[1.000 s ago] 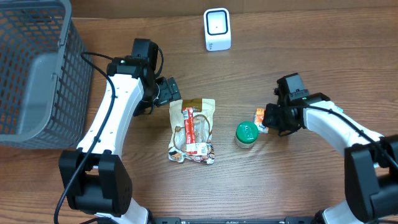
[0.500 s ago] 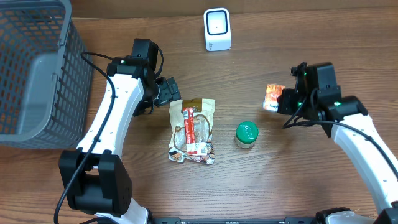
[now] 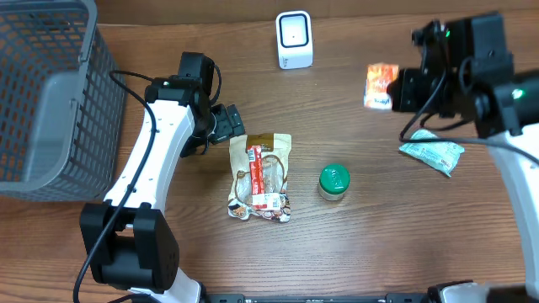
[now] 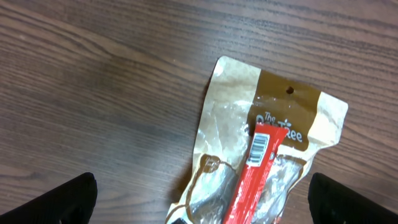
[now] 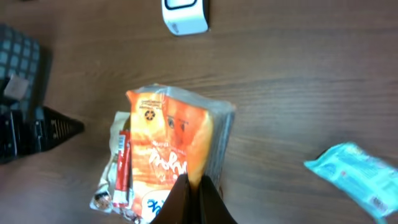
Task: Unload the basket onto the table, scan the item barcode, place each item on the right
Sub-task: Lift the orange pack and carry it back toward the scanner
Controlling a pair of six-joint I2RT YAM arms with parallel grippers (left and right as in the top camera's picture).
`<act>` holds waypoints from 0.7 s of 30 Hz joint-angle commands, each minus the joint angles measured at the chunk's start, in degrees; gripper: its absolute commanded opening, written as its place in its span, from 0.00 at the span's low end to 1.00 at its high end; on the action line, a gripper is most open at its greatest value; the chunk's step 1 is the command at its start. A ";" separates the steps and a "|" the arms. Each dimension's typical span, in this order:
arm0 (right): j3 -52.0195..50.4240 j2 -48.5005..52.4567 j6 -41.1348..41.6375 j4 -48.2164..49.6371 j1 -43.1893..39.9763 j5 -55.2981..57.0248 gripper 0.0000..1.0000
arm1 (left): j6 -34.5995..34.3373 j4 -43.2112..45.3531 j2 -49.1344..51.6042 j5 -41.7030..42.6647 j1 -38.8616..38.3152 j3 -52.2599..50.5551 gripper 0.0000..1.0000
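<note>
An orange snack packet [image 3: 381,86] hangs in the air right of the white scanner [image 3: 294,39], and my right gripper [image 3: 396,91] is shut on its edge. The right wrist view shows the packet [image 5: 168,149] pinched between the dark fingers [image 5: 194,193], with the scanner [image 5: 185,15] far ahead at the top. No barcode shows on the packet's visible face. My left gripper [image 3: 234,124] hovers open over the top end of a brown snack bag [image 3: 261,177]. Its fingertips [image 4: 68,199] stand wide either side of the bag [image 4: 273,118], holding nothing.
A red stick pack [image 4: 261,149] with a barcode lies on the brown bag. A green-lidded jar [image 3: 333,181] stands mid-table. A teal packet [image 3: 432,154] lies at the right. A grey wire basket [image 3: 42,93] fills the left side.
My right arm has lifted the orange packet from beside the green jar up and toward the back right, uncovering the teal packet. The left arm has not moved.
</note>
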 commanded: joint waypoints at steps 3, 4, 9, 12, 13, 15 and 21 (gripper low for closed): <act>7.04 7.21 -8.44 0.81 0.04 -0.44 0.03 | -0.33 0.02 -1.29 0.20 -0.11 1.20 1.00; 7.04 8.00 -9.20 2.34 0.15 -0.37 0.03 | -0.33 0.02 -1.29 0.20 -0.11 1.20 1.00; 7.04 11.34 -16.92 9.88 2.49 3.74 0.03 | -0.33 0.02 -1.29 0.20 -0.11 1.20 1.00; 7.04 12.90 -19.96 14.34 5.09 8.94 0.03 | -0.33 0.02 -1.29 0.20 -0.11 1.20 1.00; 7.04 13.60 -21.03 16.02 6.05 10.62 0.04 | -0.33 0.02 -1.29 0.20 -0.11 1.20 0.99; 7.04 15.30 -24.90 20.83 9.03 15.72 0.04 | -0.35 0.02 -1.29 0.20 -0.11 1.20 1.00; 6.99 20.24 -33.29 32.52 13.86 24.41 0.04 | -0.33 0.02 -1.29 0.20 -0.11 1.20 1.00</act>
